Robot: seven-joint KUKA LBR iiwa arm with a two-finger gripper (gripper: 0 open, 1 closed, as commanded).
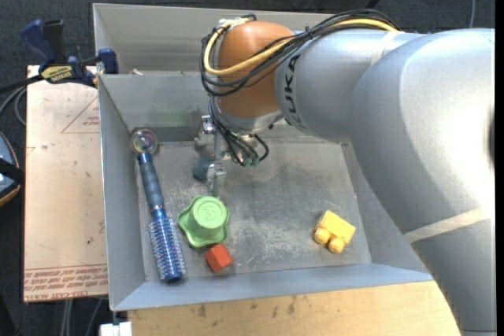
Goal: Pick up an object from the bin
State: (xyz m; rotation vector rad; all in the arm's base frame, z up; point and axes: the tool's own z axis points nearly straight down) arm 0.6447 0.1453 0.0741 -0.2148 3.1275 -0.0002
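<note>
My gripper (211, 171) hangs under the arm's wrist, over the bin floor a little left of the middle. Just in front of it lies a green, flower-shaped lid (204, 219), a short gap away from the gripper. A blue hairbrush (154, 212) lies along the left wall, its clear knob end toward the back and its bristles toward the front. A small red block (218, 257) sits right in front of the green lid.
A yellow toy brick (334, 231) lies alone at the front right of the bin. The arm and its orange cover with cables loom over the back and right side. Bare floor stretches between the green lid and the yellow brick.
</note>
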